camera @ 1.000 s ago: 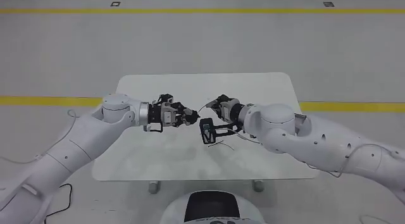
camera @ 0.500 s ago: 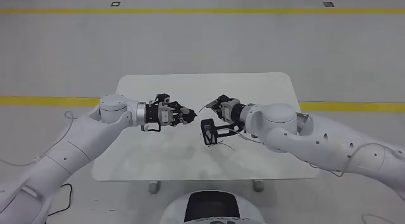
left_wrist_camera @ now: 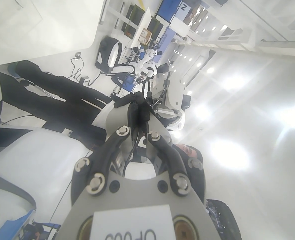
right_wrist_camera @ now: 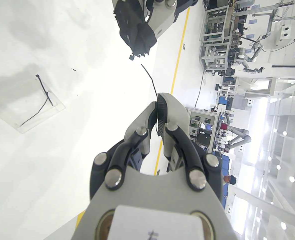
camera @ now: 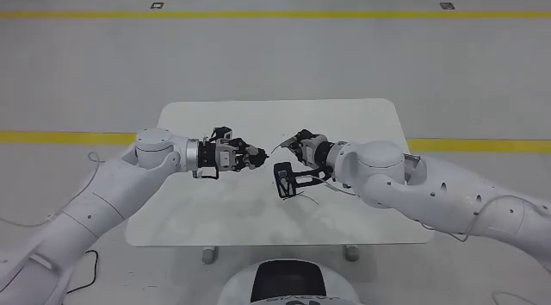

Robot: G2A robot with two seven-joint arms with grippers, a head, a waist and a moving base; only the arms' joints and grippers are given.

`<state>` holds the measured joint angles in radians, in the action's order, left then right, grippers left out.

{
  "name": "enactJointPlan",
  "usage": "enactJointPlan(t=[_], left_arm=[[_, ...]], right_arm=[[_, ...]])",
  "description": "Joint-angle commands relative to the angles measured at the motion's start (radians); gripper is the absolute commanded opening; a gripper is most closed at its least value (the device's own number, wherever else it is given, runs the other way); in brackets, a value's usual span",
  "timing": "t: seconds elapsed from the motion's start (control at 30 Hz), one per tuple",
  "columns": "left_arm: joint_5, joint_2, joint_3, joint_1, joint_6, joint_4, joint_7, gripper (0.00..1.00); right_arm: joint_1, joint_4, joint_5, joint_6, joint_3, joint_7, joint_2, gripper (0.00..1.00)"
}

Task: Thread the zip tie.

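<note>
Zip tie (right_wrist_camera: 150,79) held above the middle of the tabletop (camera: 362,122), long axis 3–9 o'clock, free tip toward 9. Right end effector (right_wrist_camera: 158,99) clenched on it. Left end effector (camera: 257,158) clenched, contents unclear.

You have a white table (camera: 362,124) on pale grey floor (camera: 275,55) with two yellow lines (camera: 275,15), metal racks (right_wrist_camera: 212,33) behind, bright ceiling lights (left_wrist_camera: 227,83) overhead.

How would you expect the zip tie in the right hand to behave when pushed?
Probably springy, not rigid: the zip tie bows where it leaves the right hand. Likely very light, being so thin, so its free tip may wander.
</note>
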<state>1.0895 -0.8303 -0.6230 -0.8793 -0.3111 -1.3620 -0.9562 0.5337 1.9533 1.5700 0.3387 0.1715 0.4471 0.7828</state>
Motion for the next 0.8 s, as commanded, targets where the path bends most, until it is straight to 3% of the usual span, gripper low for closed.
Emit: enactJointPlan(t=[0.0,0.5,0.77], left_arm=[[-0.001,0.000,-0.005,-0.006,0.002,-0.007,0.011,0.00],[-0.020,0.001,-0.045,-0.032,-0.005,-0.024,-0.039,0.00],[-0.019,-0.001,-0.062,-0.045,-0.007,-0.030,-0.030,0.00]], right_arm=[[0.009,-0.005,0.000,0.001,0.007,-0.004,0.001,0.00],[0.004,-0.002,0.000,0.001,-0.001,0.008,0.006,0.00],[0.006,0.003,0.000,0.001,-0.001,0.007,0.009,0.00]])
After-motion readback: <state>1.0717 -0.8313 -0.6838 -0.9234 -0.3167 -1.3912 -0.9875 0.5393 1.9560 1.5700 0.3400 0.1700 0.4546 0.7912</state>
